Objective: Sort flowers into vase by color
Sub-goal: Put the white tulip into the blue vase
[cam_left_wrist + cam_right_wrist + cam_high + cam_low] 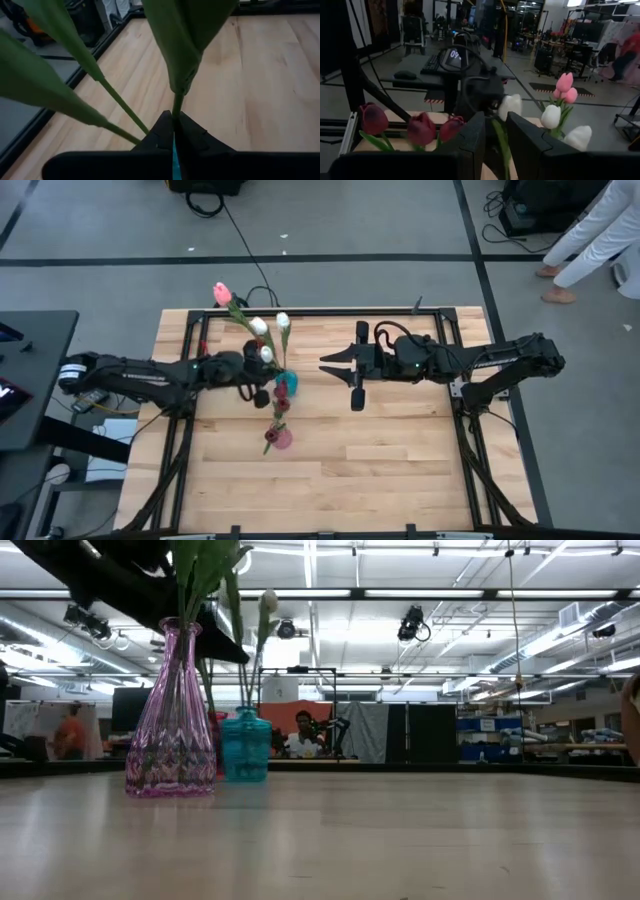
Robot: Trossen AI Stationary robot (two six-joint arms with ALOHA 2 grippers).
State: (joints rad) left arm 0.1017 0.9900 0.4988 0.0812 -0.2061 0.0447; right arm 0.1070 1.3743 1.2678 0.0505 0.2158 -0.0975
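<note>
Looking straight down in the high view, the left gripper [262,385] sits beside a teal vase [285,384] near the table's [400,470] middle, with a pink vase [281,438] nearer the front edge. Three white tulips [259,326] and one pink tulip [222,293] fan out behind the left gripper; dark red tulips [281,406] show between the vases, their count unclear here. The right gripper [340,372] hangs just beside the teal vase, fingers partly open and empty.

In the low view, the pink vase [173,720] stands in front with green stems in it, the teal vase [245,745] just behind; one white head [267,602] rises above.

In the left wrist view, the fingers [160,132] are pinched on one green stem [176,107]; two more stems slant beside it.

In the right wrist view, the parted fingers [472,135] frame three dark red tulips [420,128], three white [551,116] and two pink [565,82].
</note>
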